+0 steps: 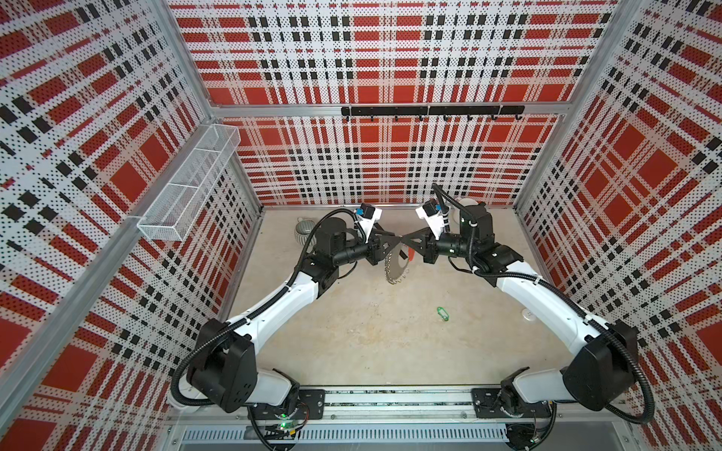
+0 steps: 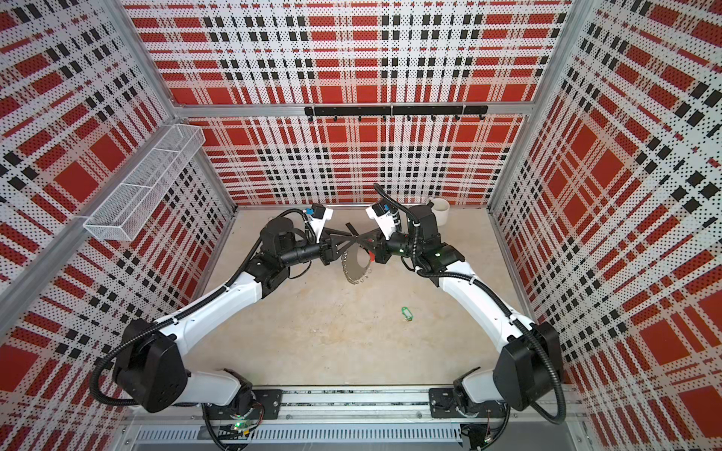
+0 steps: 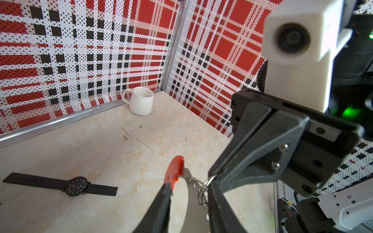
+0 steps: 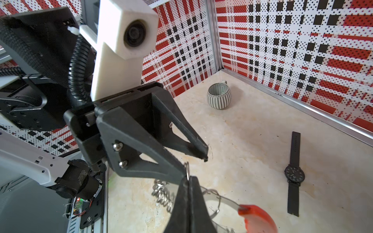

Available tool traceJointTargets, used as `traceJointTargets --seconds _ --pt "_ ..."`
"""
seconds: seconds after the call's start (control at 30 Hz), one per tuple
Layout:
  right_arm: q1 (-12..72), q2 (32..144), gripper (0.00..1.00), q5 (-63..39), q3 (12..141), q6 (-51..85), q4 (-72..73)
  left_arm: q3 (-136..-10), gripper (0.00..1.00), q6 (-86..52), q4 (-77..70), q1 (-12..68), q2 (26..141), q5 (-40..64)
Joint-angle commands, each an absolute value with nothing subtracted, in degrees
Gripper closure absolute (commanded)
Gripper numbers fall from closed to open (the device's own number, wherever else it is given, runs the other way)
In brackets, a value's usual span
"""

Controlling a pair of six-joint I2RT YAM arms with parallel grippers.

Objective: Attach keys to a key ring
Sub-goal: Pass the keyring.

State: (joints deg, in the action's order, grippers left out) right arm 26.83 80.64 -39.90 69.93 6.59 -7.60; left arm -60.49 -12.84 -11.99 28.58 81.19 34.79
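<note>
The key ring (image 1: 394,265) (image 2: 354,267) hangs in the air at the back middle of the table, between both grippers. It is a flat grey loop (image 3: 193,203) with a red arc (image 3: 175,169) (image 4: 256,219) and small silver rings along its edge. My right gripper (image 4: 188,178) (image 1: 408,241) is shut on one small silver ring at the loop's top. The left gripper (image 3: 189,189) (image 4: 195,165) is partly open, its jaws straddling the grey band, one finger beside that same ring. The green key tag (image 1: 442,313) (image 2: 407,312) lies alone on the table, nearer the front.
A black wristwatch (image 3: 76,185) (image 4: 294,174) lies flat at the back. A white mug (image 3: 141,100) stands in the back right corner, a striped grey mug (image 4: 219,95) at the back left. A wire basket (image 1: 187,187) hangs on the left wall.
</note>
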Motion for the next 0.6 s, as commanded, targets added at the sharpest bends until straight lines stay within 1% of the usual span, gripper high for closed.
traceJointTargets --seconds 0.0,0.07,0.2,0.43,0.57 --pt "27.0 81.0 1.00 -42.9 72.3 6.4 -5.0 -62.2 0.71 -12.7 -12.2 28.8 81.7 37.2" --pt "27.0 81.1 1.00 -43.0 72.5 6.5 -4.8 -62.1 0.78 -12.7 -12.1 28.9 81.5 37.1" --pt "26.9 81.1 1.00 -43.4 72.4 7.1 -4.4 -61.9 0.87 -12.7 -11.9 28.8 81.3 37.0" --pt "27.0 81.1 1.00 -42.6 72.2 8.3 -3.5 -61.6 1.00 -12.7 -11.9 28.8 80.3 36.2" --pt "27.0 80.9 1.00 -42.5 70.9 10.8 -0.8 -61.0 1.00 -13.9 -12.9 28.9 79.4 34.3"
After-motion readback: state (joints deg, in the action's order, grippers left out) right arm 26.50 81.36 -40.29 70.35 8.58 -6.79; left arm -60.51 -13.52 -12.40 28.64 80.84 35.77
